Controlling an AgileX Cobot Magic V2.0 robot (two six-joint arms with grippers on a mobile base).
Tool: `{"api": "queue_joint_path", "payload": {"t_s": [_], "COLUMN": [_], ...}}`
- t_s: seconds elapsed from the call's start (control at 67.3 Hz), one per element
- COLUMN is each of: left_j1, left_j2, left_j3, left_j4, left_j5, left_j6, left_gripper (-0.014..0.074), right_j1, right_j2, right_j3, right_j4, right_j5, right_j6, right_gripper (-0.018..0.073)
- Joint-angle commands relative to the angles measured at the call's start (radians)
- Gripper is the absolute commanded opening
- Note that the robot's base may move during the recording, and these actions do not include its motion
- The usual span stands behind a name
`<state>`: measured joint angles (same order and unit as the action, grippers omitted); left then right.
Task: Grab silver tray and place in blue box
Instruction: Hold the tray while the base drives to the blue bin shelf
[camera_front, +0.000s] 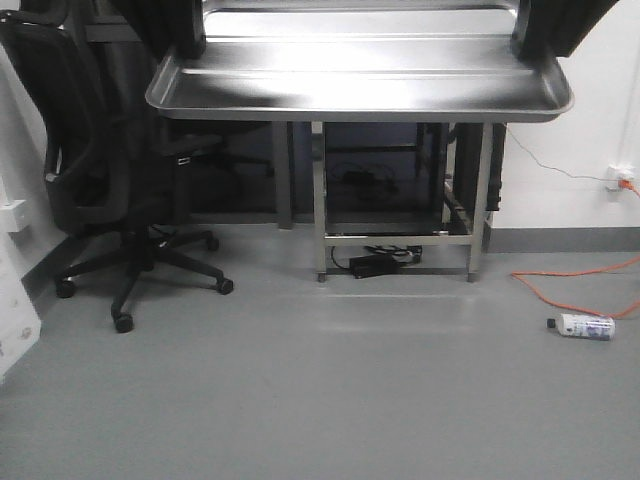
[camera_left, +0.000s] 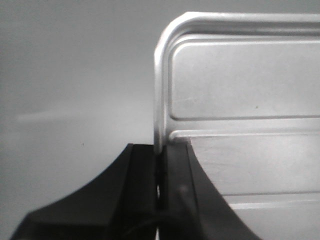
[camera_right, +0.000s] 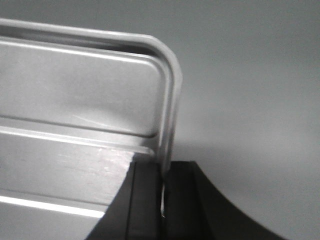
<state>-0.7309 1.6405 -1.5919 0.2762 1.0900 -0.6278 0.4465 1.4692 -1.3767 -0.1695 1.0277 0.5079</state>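
Your front camera looks straight ahead over the floor (camera_front: 320, 400) toward the far wall (camera_front: 575, 150), the silver tray (camera_front: 360, 90) close across its top, while both wrist cameras look from very near along the left gripper (camera_left: 160, 152) and right gripper (camera_right: 163, 170) at that same tray's end rims.

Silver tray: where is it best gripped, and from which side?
Grip the rolled rim at each short end, coming in from outside the ends. The silver tray is wide and shallow, and its flat bottom offers nothing to pinch, while the thin upturned rim fits a narrow pinch. The wrist views show it: the left gripper and right gripper each clamp an end rim.
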Motion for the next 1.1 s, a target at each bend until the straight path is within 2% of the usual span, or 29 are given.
{"api": "queue_joint_path", "payload": {"t_s": [0.0, 1.085], "left_j1": [-0.003, -0.003], "left_j2": [-0.049, -0.049], "left_j3": [-0.032, -0.032], "left_j4": [0.054, 0.054], "left_j5": [0.0, 0.0], "left_j6": [0.011, 0.011], "left_gripper": [-0.0105, -0.0105], "right_j1": [-0.004, -0.004], "right_j2": [-0.043, -0.043], "right_j3": [-0.039, -0.039], "right_j4": [-0.059, -0.059], "right_j5": [-0.033, -0.033], "right_j6": [-0.018, -0.018], "right_gripper": [0.0059, 0.0059]}}
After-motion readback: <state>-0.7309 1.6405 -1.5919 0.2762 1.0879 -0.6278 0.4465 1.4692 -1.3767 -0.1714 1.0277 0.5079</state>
